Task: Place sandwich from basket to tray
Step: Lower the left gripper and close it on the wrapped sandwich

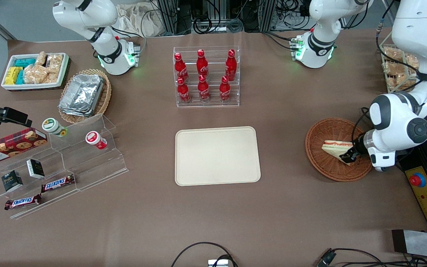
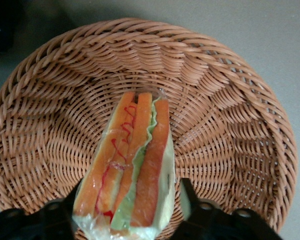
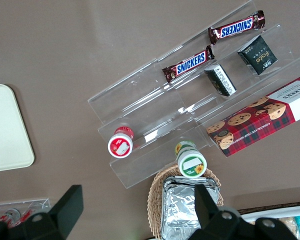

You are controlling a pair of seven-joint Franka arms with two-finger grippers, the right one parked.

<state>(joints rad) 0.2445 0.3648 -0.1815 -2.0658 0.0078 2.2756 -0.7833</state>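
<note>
The sandwich, a cream wedge with orange, red and green layers in clear wrap, lies in the round reddish-brown basket toward the working arm's end of the table. My left gripper is down in the basket at the sandwich's wide end. In the left wrist view the gripper straddles the sandwich, which rests on the basket. One finger is against the wrap; the other finger stands a small gap off, so the gripper is open. The beige tray lies bare at the table's middle.
A clear rack of red cola bottles stands farther from the camera than the tray. A control box with a red button lies beside the basket. A tan basket of foil containers, a white snack bin and an acrylic snack stand lie toward the parked arm's end.
</note>
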